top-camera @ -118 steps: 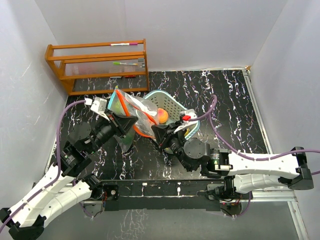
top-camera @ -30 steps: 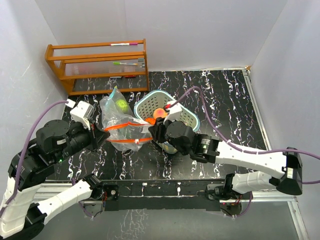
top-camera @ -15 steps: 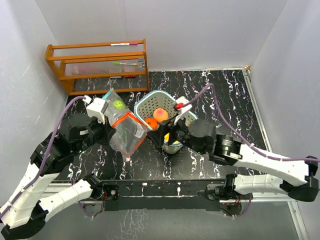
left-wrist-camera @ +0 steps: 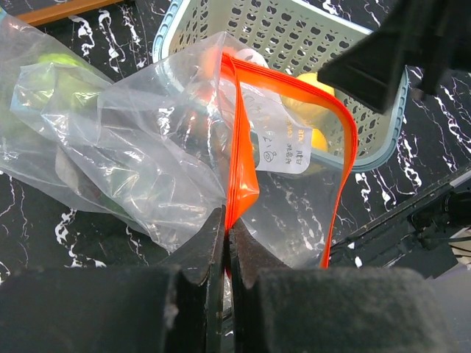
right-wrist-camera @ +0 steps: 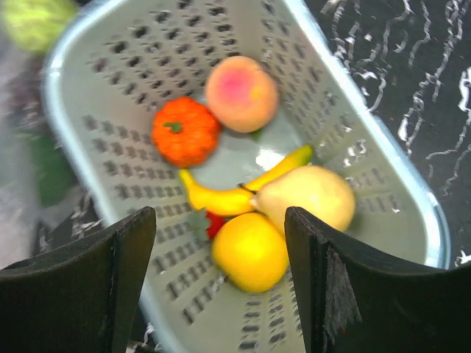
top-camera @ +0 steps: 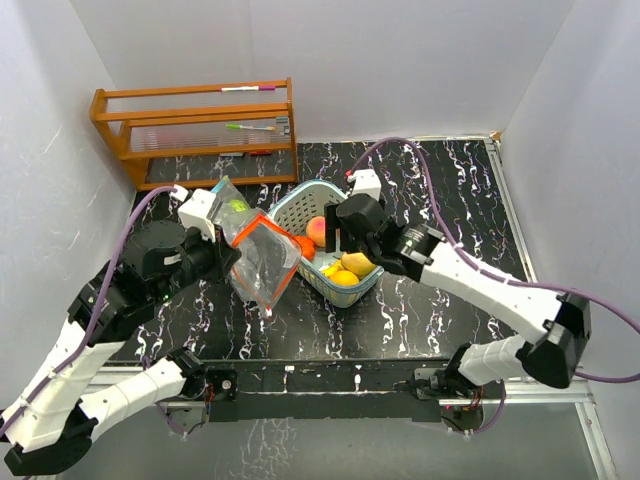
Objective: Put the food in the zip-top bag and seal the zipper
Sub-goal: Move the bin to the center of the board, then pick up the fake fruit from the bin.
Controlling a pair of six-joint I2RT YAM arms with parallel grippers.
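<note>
The clear zip-top bag (left-wrist-camera: 147, 147) with an orange zipper hangs from my left gripper (left-wrist-camera: 226, 220), which is shut on the zipper edge. The bag's mouth (top-camera: 262, 262) gapes toward the teal basket (top-camera: 300, 192). One green food piece (left-wrist-camera: 55, 62) lies deep in the bag. My right gripper (right-wrist-camera: 221, 220) hovers open over the basket (right-wrist-camera: 110, 88) with nothing between its fingers. Below it lie a peach (right-wrist-camera: 241, 93), an orange fruit (right-wrist-camera: 185, 131), a banana (right-wrist-camera: 221, 197), a pear (right-wrist-camera: 309, 197) and a yellow fruit (right-wrist-camera: 250, 251).
A wooden rack (top-camera: 195, 135) with pens stands at the back left against the white wall. The marbled black tabletop (top-camera: 450, 190) stretches to the right of the basket. Purple cables loop over both arms.
My right gripper has opened and moved back from the bag to above the basket. The left gripper has kept its hold and swung the bag's mouth toward the basket.
</note>
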